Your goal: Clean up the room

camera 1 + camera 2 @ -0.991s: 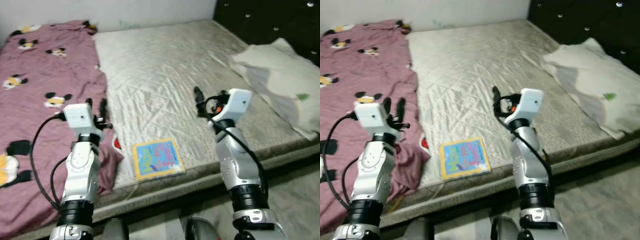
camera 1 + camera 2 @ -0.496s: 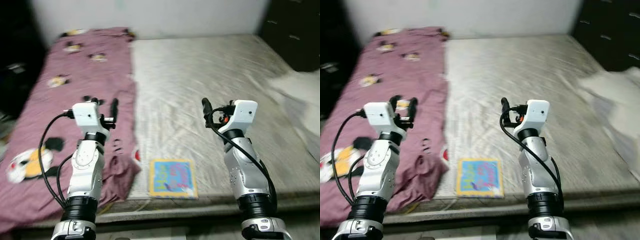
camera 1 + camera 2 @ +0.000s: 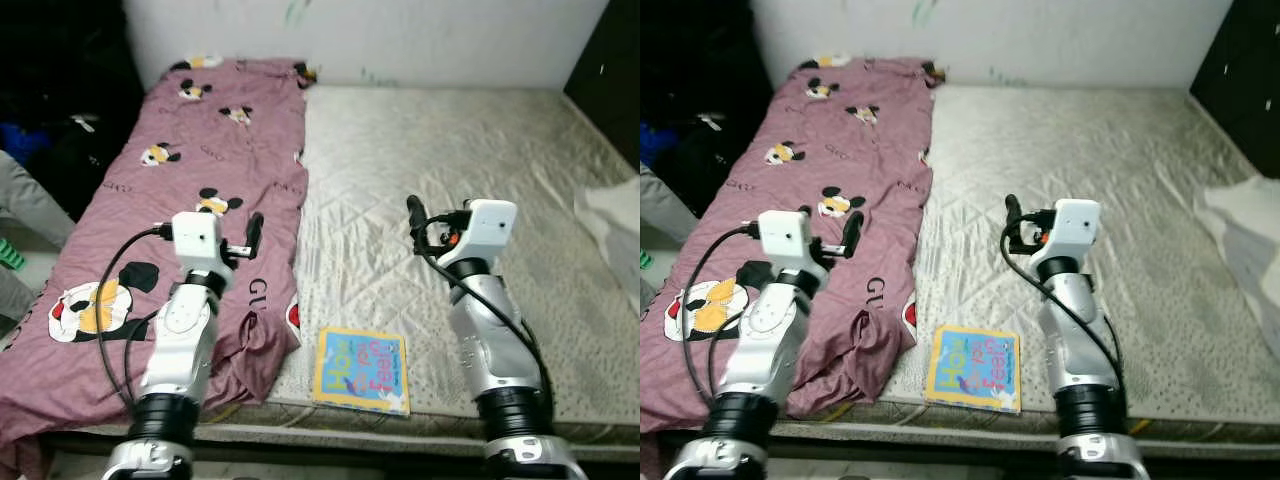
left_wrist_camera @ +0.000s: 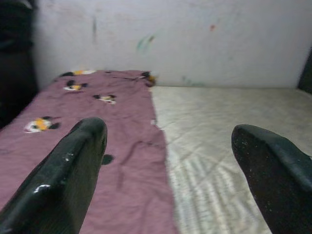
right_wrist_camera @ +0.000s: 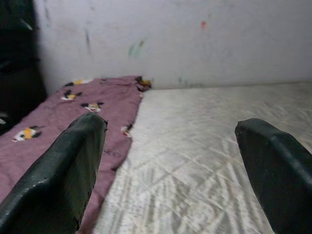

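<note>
A purple blanket (image 3: 205,170) printed with cartoon mice lies crumpled along the left side of a bare grey mattress (image 3: 450,150). A colourful children's book (image 3: 362,370) lies flat near the mattress's front edge, between my two arms. My left gripper (image 3: 250,238) is raised over the blanket's front part, open and empty, with its fingers (image 4: 73,165) wide apart. My right gripper (image 3: 416,215) hovers over the bare mattress beyond the book, also open with nothing between its fingers (image 5: 68,165). A white pillow (image 3: 618,215) lies at the right edge.
A white wall (image 3: 400,40) runs behind the bed. The dark headboard (image 3: 612,85) stands at the far right. Dark clutter (image 3: 60,120) and grey cloth (image 3: 25,205) sit on the floor left of the bed.
The view has swung left, so the pillow now sits at the right edge and the dark area left of the bed appears. Both arms have risen a little.
</note>
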Robot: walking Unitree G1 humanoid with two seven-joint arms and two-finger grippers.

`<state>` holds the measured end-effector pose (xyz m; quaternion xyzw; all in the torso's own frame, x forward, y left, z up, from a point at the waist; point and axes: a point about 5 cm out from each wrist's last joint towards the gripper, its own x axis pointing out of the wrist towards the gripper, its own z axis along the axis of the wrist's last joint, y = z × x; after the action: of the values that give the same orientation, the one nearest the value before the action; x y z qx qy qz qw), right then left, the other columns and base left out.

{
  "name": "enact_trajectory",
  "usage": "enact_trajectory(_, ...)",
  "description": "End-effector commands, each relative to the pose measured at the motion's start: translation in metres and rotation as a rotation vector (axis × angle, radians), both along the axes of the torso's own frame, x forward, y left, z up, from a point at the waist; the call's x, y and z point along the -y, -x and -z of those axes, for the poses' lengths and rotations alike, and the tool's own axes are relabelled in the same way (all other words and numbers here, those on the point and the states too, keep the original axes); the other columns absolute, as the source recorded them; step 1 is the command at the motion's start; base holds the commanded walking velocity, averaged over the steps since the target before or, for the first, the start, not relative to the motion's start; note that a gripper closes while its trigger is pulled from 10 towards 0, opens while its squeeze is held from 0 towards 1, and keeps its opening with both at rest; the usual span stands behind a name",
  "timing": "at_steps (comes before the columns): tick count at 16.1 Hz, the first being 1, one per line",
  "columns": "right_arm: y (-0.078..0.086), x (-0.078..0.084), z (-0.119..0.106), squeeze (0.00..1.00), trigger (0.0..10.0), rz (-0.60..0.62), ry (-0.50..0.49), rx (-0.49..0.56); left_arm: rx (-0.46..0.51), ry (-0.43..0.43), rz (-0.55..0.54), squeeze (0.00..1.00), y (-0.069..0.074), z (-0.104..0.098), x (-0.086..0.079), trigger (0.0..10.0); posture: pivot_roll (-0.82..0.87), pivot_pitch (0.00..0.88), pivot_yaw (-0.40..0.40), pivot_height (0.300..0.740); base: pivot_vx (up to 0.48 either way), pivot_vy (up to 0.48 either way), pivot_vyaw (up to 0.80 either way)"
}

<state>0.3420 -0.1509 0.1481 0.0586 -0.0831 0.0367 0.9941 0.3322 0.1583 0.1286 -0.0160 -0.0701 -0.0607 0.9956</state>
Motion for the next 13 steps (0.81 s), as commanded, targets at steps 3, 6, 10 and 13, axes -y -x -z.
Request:
enact_trajectory(3,0.006,0.0,0.004,0.0,10.0,0.005,0.029,-0.008,-0.024,-0.06,-0.058,1.0,0.007,0.007,-0.007,10.0,-0.02,0.0,-0.003,0.74,0.0,0.0,0.0)
enact_trajectory(6,0.015,0.009,0.015,0.0,10.0,0.06,0.014,-0.066,-0.096,-0.038,-0.134,0.71,0.014,0.017,-0.011,10.0,-0.04,0.0,0.006,0.74,0.0,0.0,-0.5)
enact_trajectory(10,0.03,0.006,0.026,0.0,10.0,0.074,0.021,-0.106,-0.13,0.018,-0.087,0.0,0.025,0.021,-0.007,10.0,-0.04,0.024,0.011,0.74,0.0,0.0,-0.8)
enact_trajectory(13,0.027,0.005,0.024,0.0,10.0,0.063,0.042,-0.122,-0.121,0.037,-0.051,0.0,0.026,0.015,0.0,10.0,-0.03,0.078,-0.015,0.74,0.0,0.0,-0.27)
